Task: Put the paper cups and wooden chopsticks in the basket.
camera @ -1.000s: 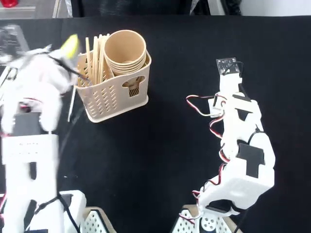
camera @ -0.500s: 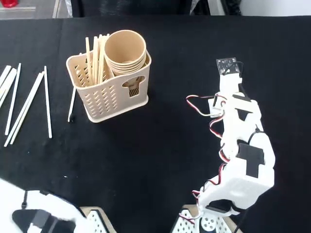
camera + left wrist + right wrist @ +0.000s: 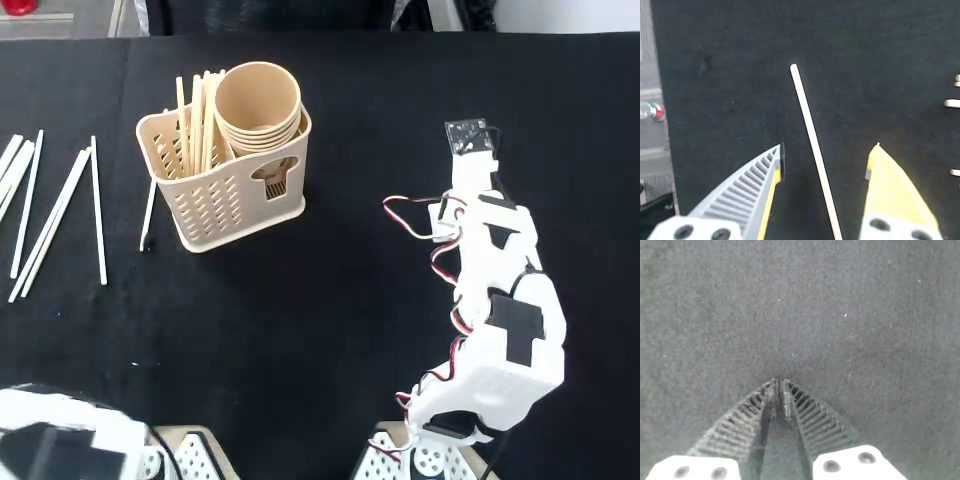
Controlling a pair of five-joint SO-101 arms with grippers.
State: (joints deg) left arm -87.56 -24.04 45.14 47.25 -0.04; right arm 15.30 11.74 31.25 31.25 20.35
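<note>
Pulled back from the basket (image 3: pixel 235 200) of cups (image 3: pixel 257 100) to the near corner, the left gripper (image 3: pixel 828 145) gapes wide and empty over one loose chopstick (image 3: pixel 810 135) lying flat on the surface (image 3: pixel 890 50), which may roll or slip aside from a badly centred pinch.

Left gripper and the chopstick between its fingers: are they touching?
Apart. In the left wrist view, dark table shows between the chopstick and each finger of the left gripper.
</note>
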